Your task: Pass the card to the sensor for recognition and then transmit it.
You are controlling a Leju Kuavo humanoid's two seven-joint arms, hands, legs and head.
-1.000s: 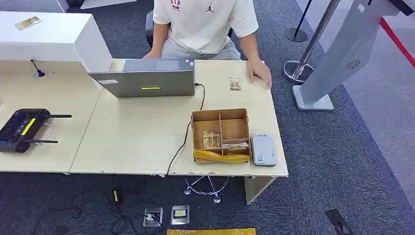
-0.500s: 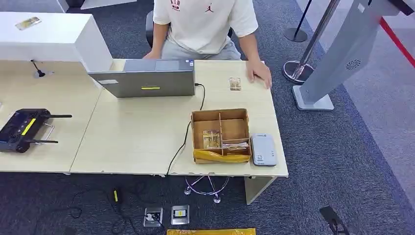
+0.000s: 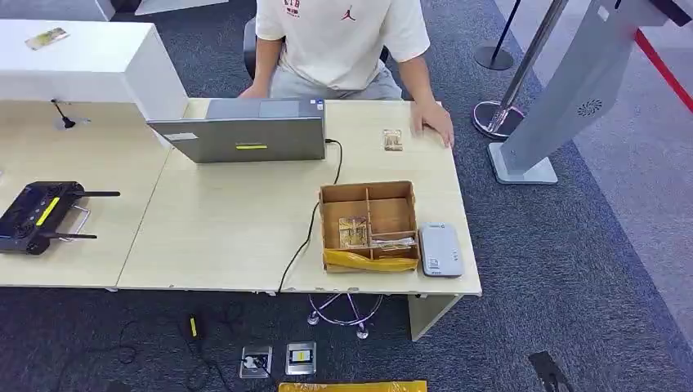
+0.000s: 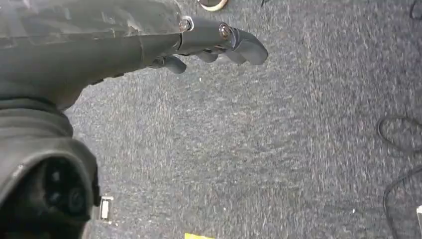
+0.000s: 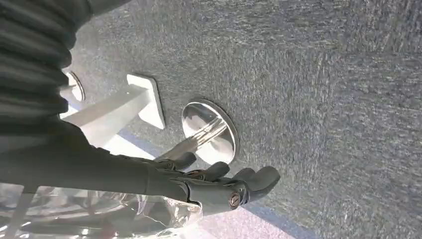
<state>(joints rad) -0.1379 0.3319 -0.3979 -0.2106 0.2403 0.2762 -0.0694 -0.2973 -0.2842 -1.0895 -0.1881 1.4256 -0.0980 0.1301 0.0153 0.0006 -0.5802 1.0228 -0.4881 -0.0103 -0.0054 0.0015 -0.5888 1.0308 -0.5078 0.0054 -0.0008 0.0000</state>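
1. One card (image 3: pixel 393 140) lies flat on the far side of the table (image 3: pixel 229 237), just beside the person's hand (image 3: pixel 433 124). More cards (image 3: pixel 353 232) lie in the near compartments of the cardboard box (image 3: pixel 368 214).
2. The grey card reader (image 3: pixel 440 250) lies touching the right side of the box, with nothing on top of it.
3. The left hand (image 4: pixel 214 45) hangs over the carpet; its fingers are loosely stretched, close together, and hold nothing. The right hand (image 5: pixel 219 181) also hangs low, with fingers slightly apart and empty.
4. This picture fits two stages: the card by the person is already scanned and handed over, or a card in the box waits for scanning. The views cannot decide.
5. Around: a laptop (image 3: pixel 245 131) with its cable (image 3: pixel 306 233) running past the box, and a black controller (image 3: pixel 37 214) on the left. Nothing blocks the reader; the box wall stands between the cards and it.
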